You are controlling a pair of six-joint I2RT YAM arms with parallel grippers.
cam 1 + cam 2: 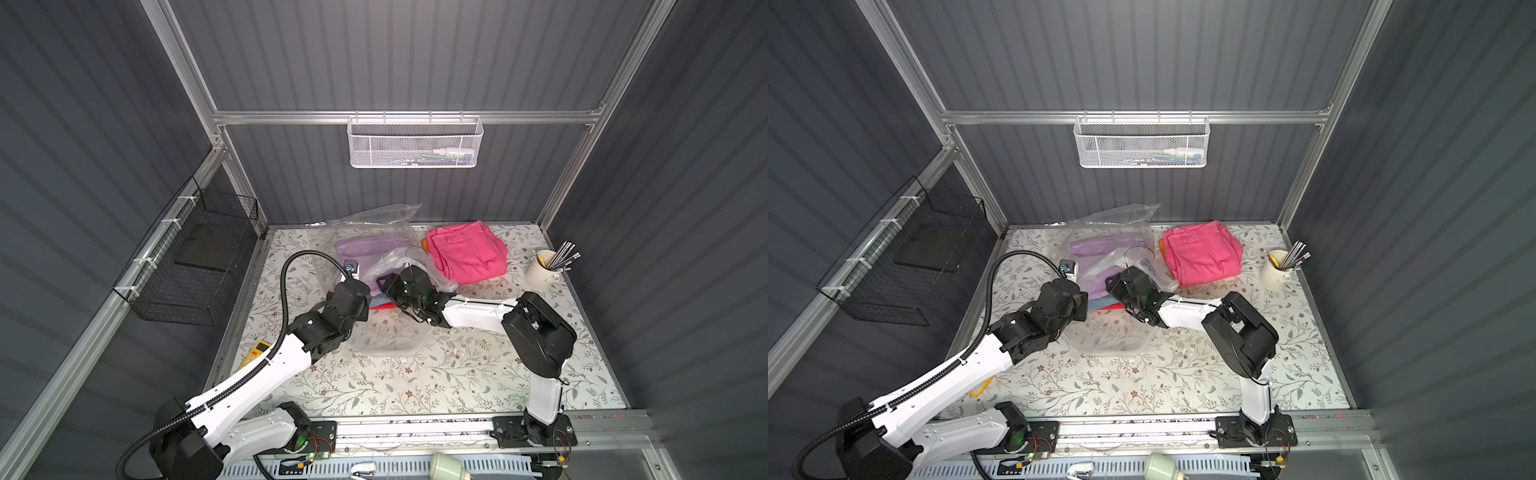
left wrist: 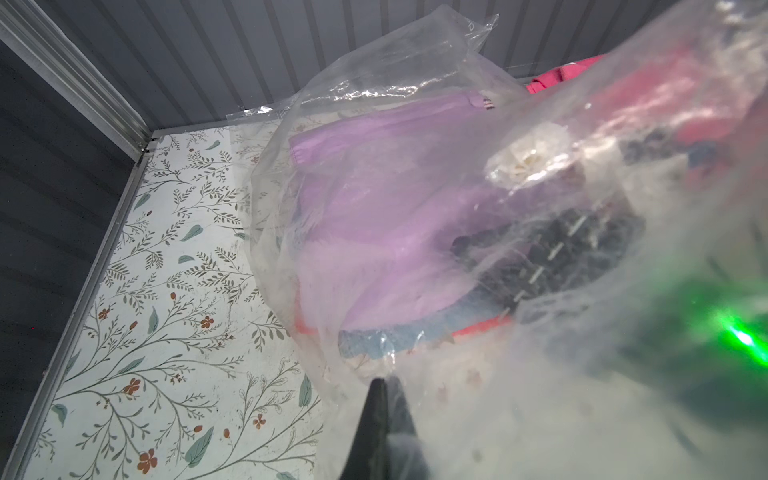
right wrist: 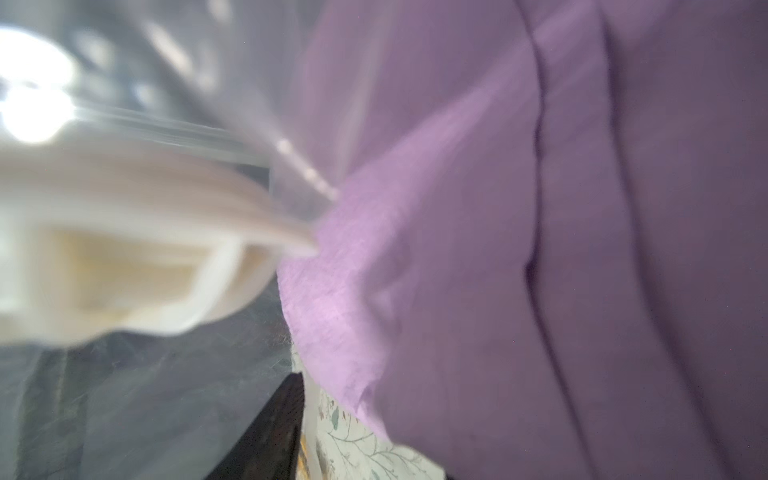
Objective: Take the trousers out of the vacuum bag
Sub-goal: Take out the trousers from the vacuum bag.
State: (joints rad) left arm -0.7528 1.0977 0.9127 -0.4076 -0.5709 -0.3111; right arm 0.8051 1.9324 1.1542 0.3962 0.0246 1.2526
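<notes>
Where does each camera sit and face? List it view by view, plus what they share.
Top view: high at the front, looking down on the table; left arm and right arm show.
Top view: same head, nearly the same sight of the vacuum bag.
Left wrist: faces the bag from outside; left gripper shows.
Right wrist: reaching into the bag, close on lilac trousers; one finger shows.
Shared: lilac trousers, all four.

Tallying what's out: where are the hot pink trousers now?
In both top views the hot pink trousers lie folded outside the vacuum bag, on the far right side of the table, between the bag and the white cup of pens.
</notes>
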